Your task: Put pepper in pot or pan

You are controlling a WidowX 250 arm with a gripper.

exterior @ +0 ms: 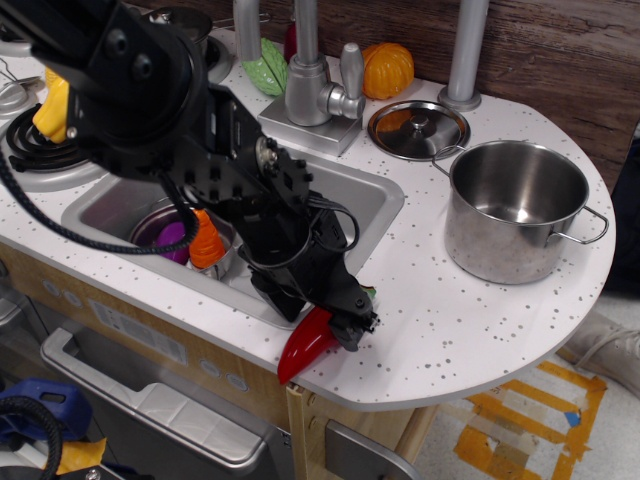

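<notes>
The red chili pepper (303, 349) lies on the speckled counter at the front edge, its tip pointing front-left, and a bit of green stem (368, 293) shows beside the gripper. My gripper (340, 322) is low over the pepper's thick upper end, jaws straddling it and hiding that part. They look open, and the pepper rests on the counter. The large steel pot (500, 250) with loop handles stands empty at the right, well apart from the gripper.
The sink (375, 200) behind the gripper holds a small steel pot (222, 262) with purple and orange toys. A steel lid (418, 130), an orange pumpkin (388, 68) and the faucet (305, 80) are at the back. A yellow pepper (52, 105) sits on the left burner.
</notes>
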